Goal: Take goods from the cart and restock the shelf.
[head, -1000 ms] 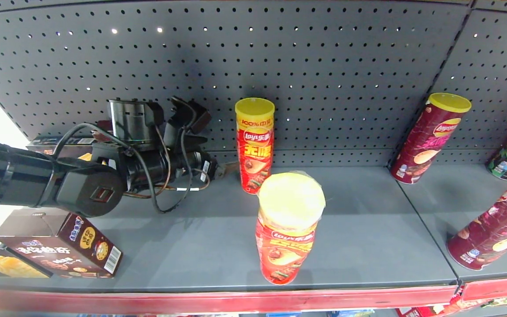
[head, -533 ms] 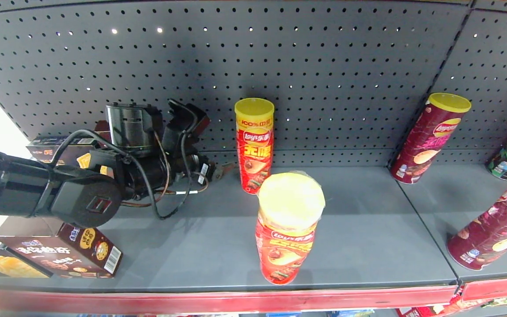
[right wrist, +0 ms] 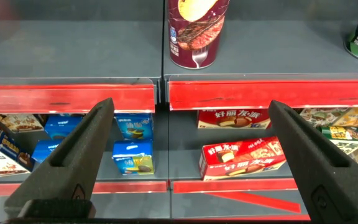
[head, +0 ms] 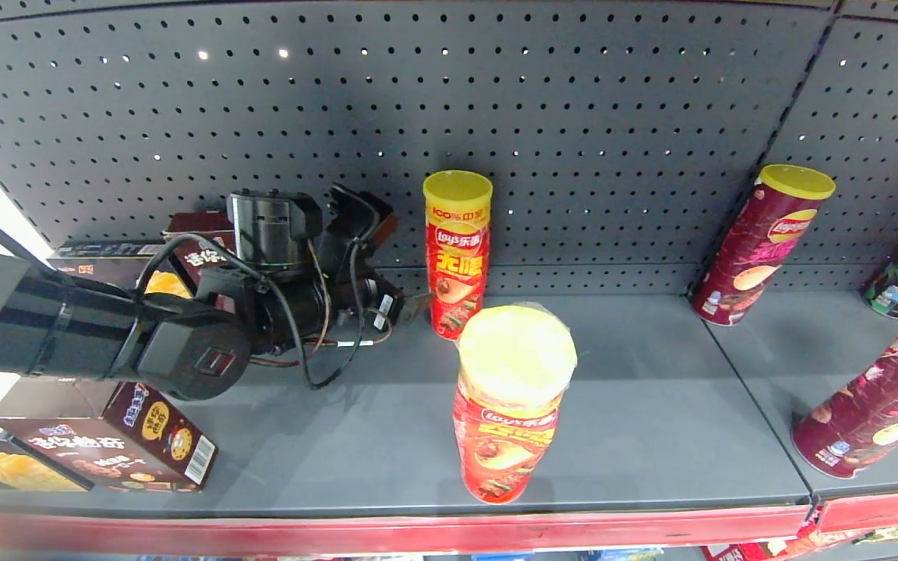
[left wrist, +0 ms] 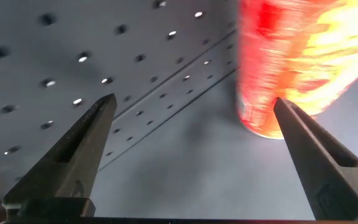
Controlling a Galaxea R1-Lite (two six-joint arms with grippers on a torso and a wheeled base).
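Note:
Two red chips cans with yellow lids stand on the grey shelf (head: 652, 405): a rear can (head: 457, 253) by the pegboard and a front can (head: 513, 405) near the shelf edge. My left gripper (head: 415, 302) lies low over the shelf, just left of the rear can's base. In the left wrist view the left gripper (left wrist: 191, 106) is open with nothing between its fingers, and the rear can (left wrist: 297, 62) stands close by one fingertip. My right gripper (right wrist: 188, 106) is open and empty, facing the lower shelves.
Two maroon chips cans (head: 768, 241) (head: 878, 397) lean at the right. Brown snack boxes (head: 106, 436) lie at the left under my left arm. A red shelf rail (right wrist: 229, 93), a maroon can (right wrist: 197, 31) and boxed goods (right wrist: 241, 158) lie before my right gripper.
My left arm drew back to the left, then pushed right towards the rear can. The rear can has shifted slightly right. The front can stayed put.

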